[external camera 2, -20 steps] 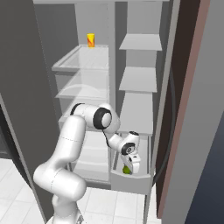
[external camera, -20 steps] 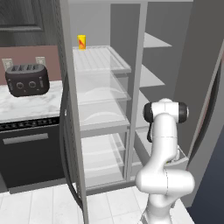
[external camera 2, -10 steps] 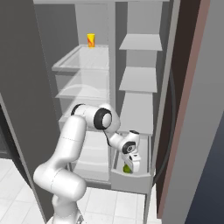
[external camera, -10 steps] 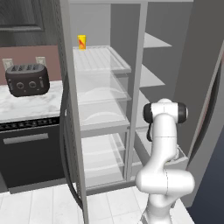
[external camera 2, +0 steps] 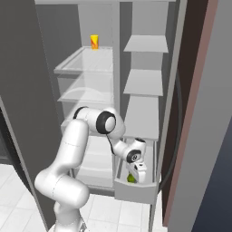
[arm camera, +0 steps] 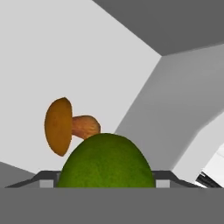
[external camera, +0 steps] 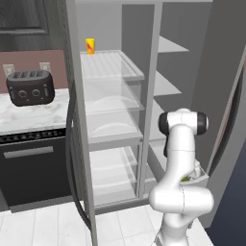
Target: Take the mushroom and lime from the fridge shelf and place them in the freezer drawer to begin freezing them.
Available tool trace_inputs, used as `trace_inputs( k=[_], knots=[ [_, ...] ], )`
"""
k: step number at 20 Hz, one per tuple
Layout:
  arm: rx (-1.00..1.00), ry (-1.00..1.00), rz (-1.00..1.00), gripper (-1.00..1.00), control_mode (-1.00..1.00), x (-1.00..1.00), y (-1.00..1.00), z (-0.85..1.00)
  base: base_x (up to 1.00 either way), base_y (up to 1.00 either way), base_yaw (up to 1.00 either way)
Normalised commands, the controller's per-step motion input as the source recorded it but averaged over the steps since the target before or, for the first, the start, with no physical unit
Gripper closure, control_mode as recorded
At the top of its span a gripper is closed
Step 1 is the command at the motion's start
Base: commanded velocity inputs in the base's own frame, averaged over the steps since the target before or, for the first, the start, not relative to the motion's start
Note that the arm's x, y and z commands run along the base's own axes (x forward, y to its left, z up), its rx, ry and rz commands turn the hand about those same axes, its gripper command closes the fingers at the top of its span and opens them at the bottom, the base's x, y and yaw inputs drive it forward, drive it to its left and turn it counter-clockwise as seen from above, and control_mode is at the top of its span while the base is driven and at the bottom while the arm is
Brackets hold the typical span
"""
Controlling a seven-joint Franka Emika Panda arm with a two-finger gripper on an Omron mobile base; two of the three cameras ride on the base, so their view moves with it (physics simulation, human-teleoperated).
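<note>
The big fridge (external camera: 120,110) stands open, and the white arm (external camera 2: 77,154) bends down low into its right side. Beside the fridge is a marble bench (external camera: 29,117) with a dark toaster (external camera: 30,88) on it.

High up is the fridge shelf (external camera 2: 84,63), wide and see-through. A little yellow cup (external camera 2: 94,41) stands at the back of it.

At the bottom right is the freezer drawer (external camera 2: 136,188), a plain pale grey box, pulled out. The pincer (external camera 2: 134,171) reaches down into it.

The lime (arm camera: 106,162) is a round green ball. In the hand view it sits right between the two finger tips (arm camera: 46,181), close up. The fingers stand wide on each side of it. I cannot tell if they squeeze it or have let it go. From the right side, the lime is a small green spot low in the drawer, under the hand.

The mushroom (arm camera: 70,127) lies on its side just behind the lime, on the drawer's pale floor. Its brown cap points left and its orange stem points right. It looks very near the lime, maybe touching.
</note>
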Motion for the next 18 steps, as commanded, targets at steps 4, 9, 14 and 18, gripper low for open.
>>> trace_inputs(
  k=[4,9,14,18],
  knots=[
    [0.0,-0.03,0.0,1.0,-1.0,-1.0,0.0,-0.23,0.0,0.0,0.0],
    [0.0,-0.13,0.0,1.0,-1.0,-0.56,0.0,0.06,0.0,0.0,0.0],
    [0.0,-0.06,0.0,1.0,-1.0,0.17,0.0,0.19,0.0,0.0,0.0],
    [0.0,0.0,0.0,1.0,-1.0,0.08,0.0,0.0,0.0,0.0,0.0]
  ],
)
